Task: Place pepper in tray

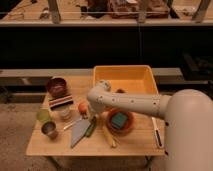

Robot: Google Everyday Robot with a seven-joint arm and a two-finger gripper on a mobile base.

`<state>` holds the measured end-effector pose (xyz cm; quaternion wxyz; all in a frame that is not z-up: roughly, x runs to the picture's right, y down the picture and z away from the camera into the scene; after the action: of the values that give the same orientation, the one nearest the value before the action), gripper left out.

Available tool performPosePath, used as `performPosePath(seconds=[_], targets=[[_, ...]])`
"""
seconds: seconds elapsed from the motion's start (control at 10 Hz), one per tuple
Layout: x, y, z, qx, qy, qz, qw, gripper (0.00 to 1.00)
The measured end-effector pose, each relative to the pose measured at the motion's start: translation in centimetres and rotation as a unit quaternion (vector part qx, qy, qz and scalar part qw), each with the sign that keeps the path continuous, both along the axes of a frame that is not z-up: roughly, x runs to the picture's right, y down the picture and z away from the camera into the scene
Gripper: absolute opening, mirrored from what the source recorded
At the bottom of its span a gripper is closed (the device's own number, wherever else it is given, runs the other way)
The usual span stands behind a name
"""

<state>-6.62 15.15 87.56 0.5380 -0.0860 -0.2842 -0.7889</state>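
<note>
The slim green pepper [91, 127] lies on the wooden table [135, 145], between the grey cleaver and the corn-like stick. The large yellow-orange tray [125, 80] stands at the back of the table, with a small dark brown object inside it. My white arm reaches in from the right. Its gripper [93, 113] hangs down just above the pepper's far end, right beside the round orange fruit [82, 107]. The gripper sits in front of the tray's front-left corner.
An orange-brown bowl [120, 121] holding a blue-green block sits right of the pepper. A grey cleaver [77, 132], dark red bowl [56, 86], green cup [43, 116], metal cup [49, 129] and white cup [65, 114] crowd the left. A white utensil [157, 132] lies at the right edge.
</note>
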Motion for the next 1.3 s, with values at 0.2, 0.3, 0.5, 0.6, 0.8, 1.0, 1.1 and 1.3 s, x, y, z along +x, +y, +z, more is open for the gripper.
performPosePath(seconds=[0.2, 0.3, 0.5, 0.6, 0.8, 1.0, 1.1, 1.3], targets=[[0.1, 0.2, 0.1, -0.002, 0.000, -0.001, 1.0000, 0.43], [0.1, 0.3, 0.2, -0.003, 0.001, -0.001, 1.0000, 0.34], [0.1, 0.6, 0.4, -0.007, 0.004, -0.002, 1.0000, 0.17], [0.0, 0.6, 0.4, -0.008, 0.004, -0.003, 1.0000, 0.15], [-0.1, 0.6, 0.4, -0.012, 0.003, -0.006, 0.9999, 0.15], [-0.1, 0.2, -0.2, -0.009, -0.002, -0.003, 1.0000, 0.15], [-0.1, -0.3, -1.0, -0.003, -0.006, 0.002, 1.0000, 0.15], [0.2, -2.3, -3.7, 0.014, -0.014, 0.015, 0.9997, 0.15]])
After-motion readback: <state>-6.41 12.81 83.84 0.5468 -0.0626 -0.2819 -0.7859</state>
